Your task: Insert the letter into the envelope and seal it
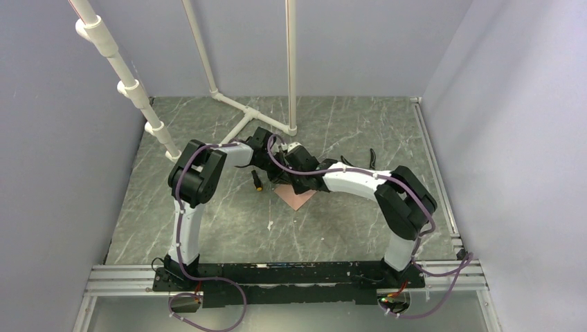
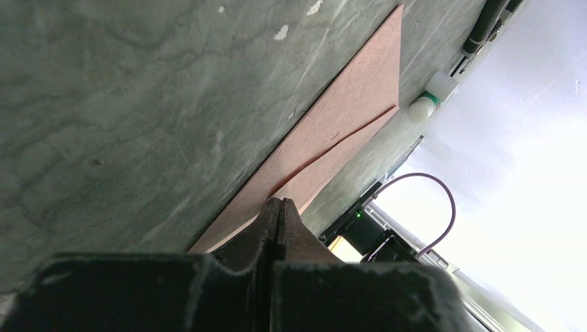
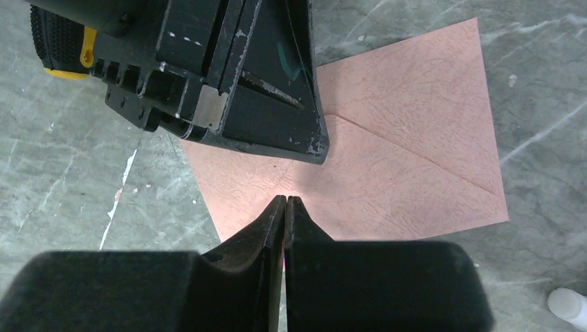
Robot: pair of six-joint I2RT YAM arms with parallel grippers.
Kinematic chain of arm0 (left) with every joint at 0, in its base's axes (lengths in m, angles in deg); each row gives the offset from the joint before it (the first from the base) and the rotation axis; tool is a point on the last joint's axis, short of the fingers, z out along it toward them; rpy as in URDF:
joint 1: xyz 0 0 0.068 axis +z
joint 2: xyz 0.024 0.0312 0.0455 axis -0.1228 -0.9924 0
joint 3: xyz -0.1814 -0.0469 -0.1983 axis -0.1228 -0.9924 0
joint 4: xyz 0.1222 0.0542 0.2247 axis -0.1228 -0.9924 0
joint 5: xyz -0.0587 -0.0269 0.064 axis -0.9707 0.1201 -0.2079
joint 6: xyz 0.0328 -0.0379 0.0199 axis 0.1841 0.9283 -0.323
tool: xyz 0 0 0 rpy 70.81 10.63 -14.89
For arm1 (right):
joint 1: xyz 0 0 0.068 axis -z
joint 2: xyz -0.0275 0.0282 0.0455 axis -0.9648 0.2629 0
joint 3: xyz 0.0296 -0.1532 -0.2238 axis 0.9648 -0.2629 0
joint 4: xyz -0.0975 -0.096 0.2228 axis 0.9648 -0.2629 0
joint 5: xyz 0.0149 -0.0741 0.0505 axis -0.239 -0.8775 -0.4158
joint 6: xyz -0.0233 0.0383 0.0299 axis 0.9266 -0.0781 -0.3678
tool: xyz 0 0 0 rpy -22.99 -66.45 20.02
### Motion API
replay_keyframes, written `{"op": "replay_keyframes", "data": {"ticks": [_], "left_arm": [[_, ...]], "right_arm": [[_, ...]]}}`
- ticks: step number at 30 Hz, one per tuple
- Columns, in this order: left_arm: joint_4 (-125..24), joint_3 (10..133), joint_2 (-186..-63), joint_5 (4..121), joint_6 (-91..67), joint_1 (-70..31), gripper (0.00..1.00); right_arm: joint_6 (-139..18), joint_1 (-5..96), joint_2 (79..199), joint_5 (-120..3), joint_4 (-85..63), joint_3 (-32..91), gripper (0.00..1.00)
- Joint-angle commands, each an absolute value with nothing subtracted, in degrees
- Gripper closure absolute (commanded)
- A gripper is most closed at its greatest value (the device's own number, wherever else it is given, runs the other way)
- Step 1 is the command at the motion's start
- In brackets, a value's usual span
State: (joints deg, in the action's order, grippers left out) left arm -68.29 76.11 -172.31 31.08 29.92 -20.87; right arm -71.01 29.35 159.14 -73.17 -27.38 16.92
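Observation:
The salmon-pink envelope point(image 3: 408, 152) lies flat on the grey marbled table, its triangular flap folded down over the body. My right gripper point(image 3: 286, 200) is shut, its tips over the envelope's near edge with nothing seen between them. My left gripper point(image 2: 279, 202) is shut too, its tips down on the envelope point(image 2: 339, 124); its black body point(image 3: 235, 76) reaches in from the top of the right wrist view. From above, both grippers meet over the envelope point(image 1: 299, 199) at mid-table. The letter is not in view.
A small black and yellow tool point(image 1: 257, 182) lies just left of the envelope. White pipe stands point(image 1: 242, 117) rise at the back of the table, with a white pipe foot point(image 3: 567, 304) near the envelope. Walls close in on the left, right and back.

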Motion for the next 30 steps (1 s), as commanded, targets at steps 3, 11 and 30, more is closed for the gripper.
{"op": "replay_keyframes", "data": {"ticks": [3, 11, 30], "left_arm": [[-73.75, 72.37, -177.52, 39.20, 28.35, -20.98, 0.98], [-73.20, 71.74, -178.07, 38.55, 28.55, -20.73, 0.98], [-72.80, 72.86, -179.01, 38.04, 28.81, -19.64, 0.98]], "right_arm": [[-70.03, 28.67, 161.77, -72.67, -23.54, 16.75, 0.93], [-70.11, 28.49, 164.40, -71.70, -22.87, 15.56, 0.93], [-74.39, 24.47, 155.92, -65.54, -32.34, 10.37, 0.94]]}}
